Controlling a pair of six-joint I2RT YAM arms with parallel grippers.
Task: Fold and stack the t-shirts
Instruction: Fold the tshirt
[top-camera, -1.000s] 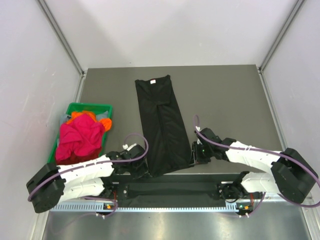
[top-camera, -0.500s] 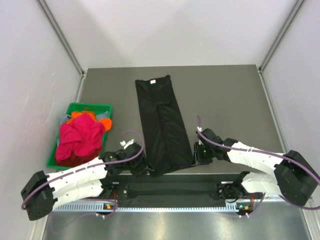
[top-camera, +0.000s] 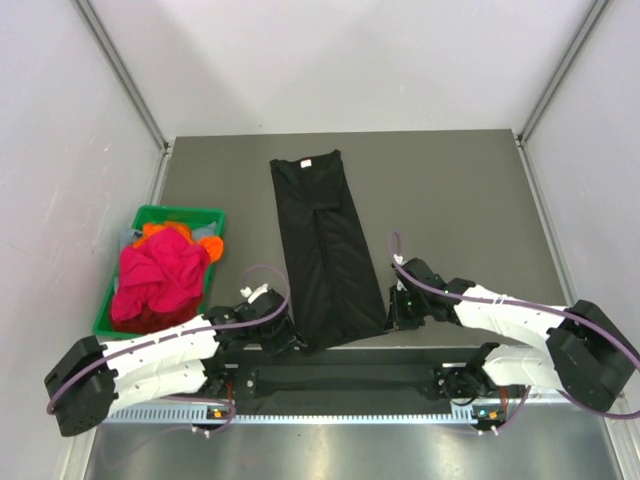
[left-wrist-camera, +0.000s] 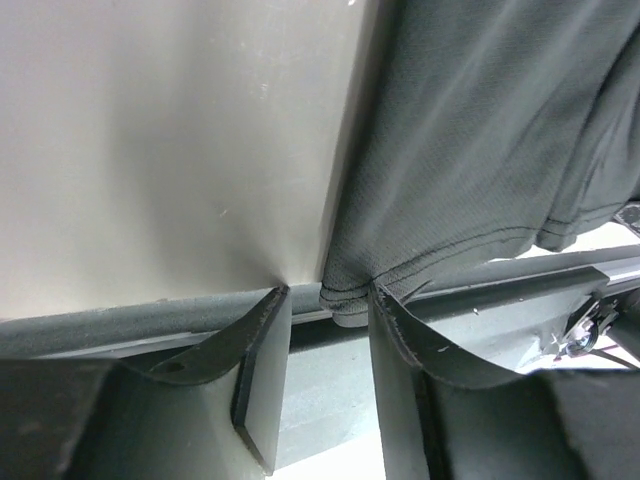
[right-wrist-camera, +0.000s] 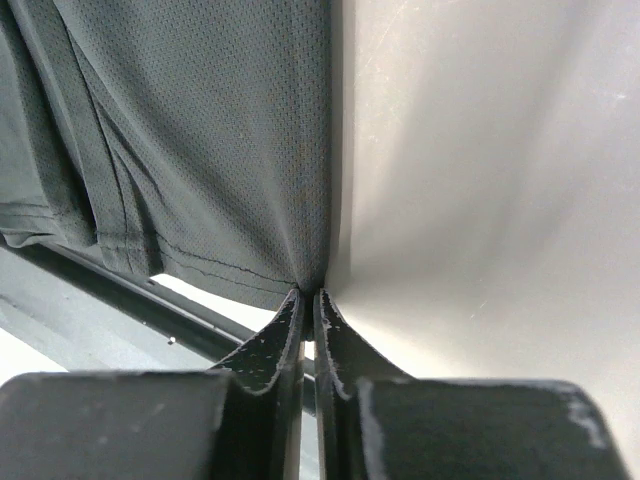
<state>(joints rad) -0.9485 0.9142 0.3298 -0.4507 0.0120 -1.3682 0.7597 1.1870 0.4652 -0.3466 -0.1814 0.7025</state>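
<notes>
A black t-shirt (top-camera: 325, 250), folded into a long strip, lies on the table with its white neck label at the far end. My left gripper (top-camera: 291, 336) is at the shirt's near left corner. In the left wrist view its jaws (left-wrist-camera: 330, 300) stand open with the rolled hem corner (left-wrist-camera: 345, 300) between the fingertips. My right gripper (top-camera: 392, 310) is at the near right corner. In the right wrist view it (right-wrist-camera: 308, 294) is shut on the hem edge of the black shirt (right-wrist-camera: 220, 150). Magenta (top-camera: 158, 272), orange (top-camera: 208, 246) and red shirts lie bunched in a bin.
The green plastic bin (top-camera: 178, 213) stands at the table's left edge beside my left arm. The shirt's near hem reaches the table's front edge above the black base rail (top-camera: 340, 380). Grey walls close in the table on three sides.
My left gripper has shifted a little right, up to the shirt's near left corner. The right gripper and the shirt have barely moved.
</notes>
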